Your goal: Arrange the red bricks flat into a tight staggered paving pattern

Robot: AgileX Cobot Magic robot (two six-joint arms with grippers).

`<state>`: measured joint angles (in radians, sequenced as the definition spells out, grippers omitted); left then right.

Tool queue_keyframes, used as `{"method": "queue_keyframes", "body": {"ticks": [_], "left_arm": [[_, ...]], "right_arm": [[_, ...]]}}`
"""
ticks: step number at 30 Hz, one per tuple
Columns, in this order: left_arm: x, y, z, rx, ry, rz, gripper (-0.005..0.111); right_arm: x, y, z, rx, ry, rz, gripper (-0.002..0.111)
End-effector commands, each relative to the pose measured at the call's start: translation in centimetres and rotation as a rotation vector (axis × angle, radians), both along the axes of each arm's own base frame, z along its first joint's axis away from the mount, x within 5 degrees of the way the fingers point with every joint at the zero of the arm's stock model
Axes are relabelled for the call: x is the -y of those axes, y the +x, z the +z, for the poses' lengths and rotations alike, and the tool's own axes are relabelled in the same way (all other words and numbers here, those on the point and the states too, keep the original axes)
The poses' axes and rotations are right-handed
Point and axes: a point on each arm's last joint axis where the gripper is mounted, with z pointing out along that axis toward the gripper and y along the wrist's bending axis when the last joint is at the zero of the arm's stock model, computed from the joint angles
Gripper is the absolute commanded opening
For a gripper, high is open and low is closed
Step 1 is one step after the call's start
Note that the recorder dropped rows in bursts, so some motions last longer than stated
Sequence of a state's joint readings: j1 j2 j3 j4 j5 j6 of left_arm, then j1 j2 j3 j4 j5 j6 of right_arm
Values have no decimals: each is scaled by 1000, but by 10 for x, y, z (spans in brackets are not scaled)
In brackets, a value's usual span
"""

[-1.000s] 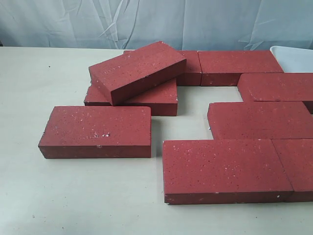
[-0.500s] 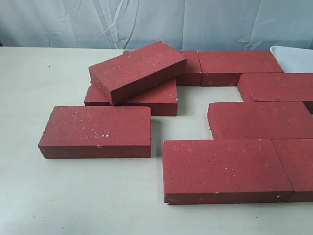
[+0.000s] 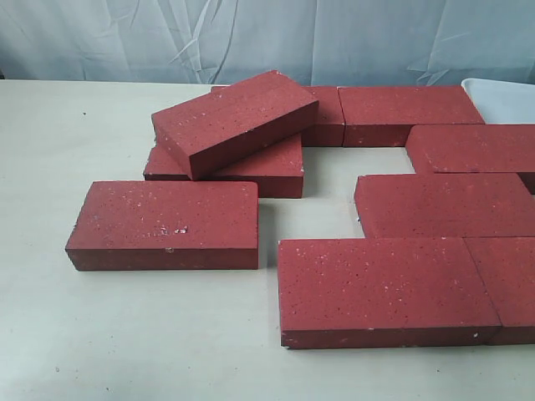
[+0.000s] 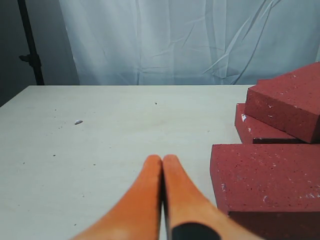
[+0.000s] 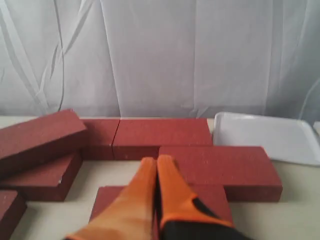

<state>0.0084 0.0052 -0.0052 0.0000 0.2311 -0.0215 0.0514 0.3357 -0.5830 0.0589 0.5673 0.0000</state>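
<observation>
Two grippers, both pinched fully shut, with nothing held.

Left gripper [image 4: 161, 162]: I see the orange fingers [image 4: 142, 195] pressed tip to tip over bare table [image 4: 100, 140]. Just beside them lies the loose brick [image 4: 265, 180].

Right gripper [image 5: 155, 165]: the fingers [image 5: 175, 195] are closed the same way. It is over the right-hand group and pointed toward the back row and the white tray [image 5: 265, 135].

I count nine red bricks [image 3: 443, 205] in the exterior view, all on their broad faces.
- The loose brick [image 3: 163, 221] is at front left, apart from the rest. Its long axis runs left-right.
- The skewed brick [image 3: 234, 121] lies on top of the lower brick [image 3: 267, 163]. Its long axis is turned diagonally, near-left to far-right. I cannot tell whether its far end also rests on the back row.
- The lower brick's long axis runs left-right.
- The back row is two bricks [image 3: 405, 109] laid end to end and touching, with their long axes left-right. The left one is partly hidden by the skewed brick.
- On the right side, three courses step toward the front, each offset sideways from the next, all with long axes left-right.
- The front brick [image 3: 384, 288] butts against another that is cut off by the frame edge.
- A patch of table [image 3: 351, 163] stays open between the stacked pair, the back row and the right courses.
</observation>
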Motion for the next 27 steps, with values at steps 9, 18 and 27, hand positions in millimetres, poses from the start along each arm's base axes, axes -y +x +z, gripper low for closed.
{"method": "queue_keyframes", "body": {"ticks": [9,18,27], "left_arm": [[0,0,-1,7,-1,-1,0],[0,0,-1,7,-1,-1,0],[0,0,-1,5,-1,-1,0]], "right_arm": [[-5,36,5,-223,22,21,0],[-7,31,-2,-313,39,37,0],[-8,39,-14,-456,34,45,0]]}}
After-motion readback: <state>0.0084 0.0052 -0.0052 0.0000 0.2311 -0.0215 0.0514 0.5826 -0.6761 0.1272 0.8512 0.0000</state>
